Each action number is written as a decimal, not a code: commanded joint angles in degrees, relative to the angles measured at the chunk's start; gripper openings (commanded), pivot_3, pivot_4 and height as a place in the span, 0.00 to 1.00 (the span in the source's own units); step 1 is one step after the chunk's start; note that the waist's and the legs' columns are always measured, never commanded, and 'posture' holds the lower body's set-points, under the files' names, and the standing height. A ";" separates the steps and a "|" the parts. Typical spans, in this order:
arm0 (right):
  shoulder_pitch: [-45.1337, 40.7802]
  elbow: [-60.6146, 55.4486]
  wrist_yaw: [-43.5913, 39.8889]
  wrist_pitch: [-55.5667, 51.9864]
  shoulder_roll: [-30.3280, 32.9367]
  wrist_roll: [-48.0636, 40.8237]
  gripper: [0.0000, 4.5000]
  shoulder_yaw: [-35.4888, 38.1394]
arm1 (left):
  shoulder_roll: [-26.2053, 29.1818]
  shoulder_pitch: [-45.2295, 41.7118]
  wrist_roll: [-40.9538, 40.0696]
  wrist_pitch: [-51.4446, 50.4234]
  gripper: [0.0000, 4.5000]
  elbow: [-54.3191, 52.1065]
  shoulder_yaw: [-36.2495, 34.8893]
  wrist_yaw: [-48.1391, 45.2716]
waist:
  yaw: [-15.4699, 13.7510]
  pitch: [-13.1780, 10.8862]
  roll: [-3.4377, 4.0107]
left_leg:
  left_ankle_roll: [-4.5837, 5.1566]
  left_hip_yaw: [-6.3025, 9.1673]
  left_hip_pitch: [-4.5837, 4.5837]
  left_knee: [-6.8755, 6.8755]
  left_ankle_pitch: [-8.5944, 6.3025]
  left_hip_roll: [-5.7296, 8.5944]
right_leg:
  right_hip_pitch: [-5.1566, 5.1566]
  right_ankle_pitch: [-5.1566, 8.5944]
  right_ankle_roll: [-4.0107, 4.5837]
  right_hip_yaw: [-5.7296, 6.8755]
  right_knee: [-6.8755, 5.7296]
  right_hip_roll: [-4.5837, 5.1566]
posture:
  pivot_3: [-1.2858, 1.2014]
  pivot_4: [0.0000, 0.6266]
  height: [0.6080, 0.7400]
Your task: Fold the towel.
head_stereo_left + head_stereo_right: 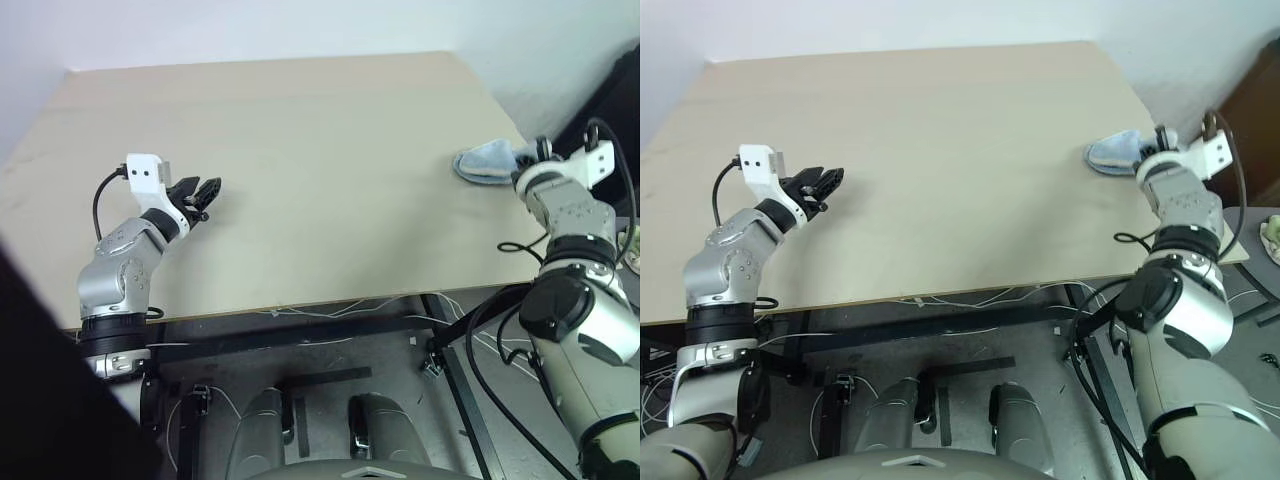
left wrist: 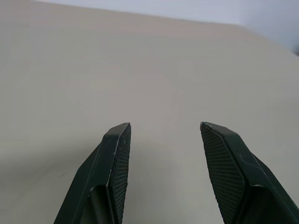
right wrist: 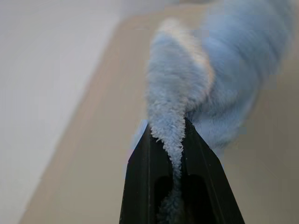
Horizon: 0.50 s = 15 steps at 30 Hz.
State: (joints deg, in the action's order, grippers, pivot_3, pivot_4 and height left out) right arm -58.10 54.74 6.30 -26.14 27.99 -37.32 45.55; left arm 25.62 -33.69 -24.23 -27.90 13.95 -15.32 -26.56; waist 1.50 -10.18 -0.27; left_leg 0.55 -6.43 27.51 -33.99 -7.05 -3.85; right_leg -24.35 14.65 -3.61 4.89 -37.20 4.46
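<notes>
Right wrist view: black jaws pinch the fluffy blue towel (image 3: pixel 175 126); left jaws gape.

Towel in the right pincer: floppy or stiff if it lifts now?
Likely floppy: the towel bunches in soft folds beyond the right pincer. Probably light, since a thin pinched fold holds it. Its fuzzy pile should resist slipping.

A wide, pale beige table (image 1: pixel 330 180) with a flat matte top carries the scene. 1 thing lies on it: a thin light-blue cloth towel (image 1: pixel 487 159), bunched into a small rumpled heap. The towel sits near the table's right edge, toward its far right corner, well apart from the table's left edge and front edge.
</notes>
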 commanded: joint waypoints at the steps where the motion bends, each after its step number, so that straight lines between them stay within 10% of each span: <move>1: 3.96 -9.33 4.55 -6.03 -3.45 -2.13 0.01 -0.65 | -0.55 -1.84 0.66 1.66 0.55 1.06 1.00 -0.97 | 0.46 0.00 0.01 | 0.01 0.01 -0.03 -0.02 0.01 0.00 | 0.01 0.00 0.00 -0.01 -0.05 -0.01 | 0.52 0.24 0.91; 7: 10.49 -22.39 12.77 -9.76 -9.15 -4.67 0.01 0.44 | -1.38 -3.20 1.05 2.60 0.55 2.54 2.44 -2.01 | 0.81 -0.01 0.02 | 0.03 0.02 -0.01 -0.14 0.02 0.00 | 0.04 -0.03 -0.05 -0.02 -0.14 0.02 | 0.52 0.24 0.91; 15: 16.09 -38.73 15.66 -13.38 -12.79 -8.66 0.52 -1.08 | -2.58 -1.90 0.95 2.32 0.55 1.37 2.84 -2.24 | 0.48 -0.01 0.03 | 0.02 0.05 0.01 -0.12 0.00 0.00 | 0.03 -0.02 -0.04 -0.02 -0.10 0.05 | 0.52 0.24 0.91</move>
State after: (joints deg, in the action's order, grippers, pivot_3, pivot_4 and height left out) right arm -42.00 20.77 22.07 -38.73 14.94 -44.18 45.06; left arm 22.97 -35.82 -23.15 -26.53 17.63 -12.21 -28.57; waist 1.98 -10.19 -0.24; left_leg 0.57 -6.38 27.52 -34.11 -7.05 -3.86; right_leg -24.32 14.63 -3.65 4.86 -37.30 4.52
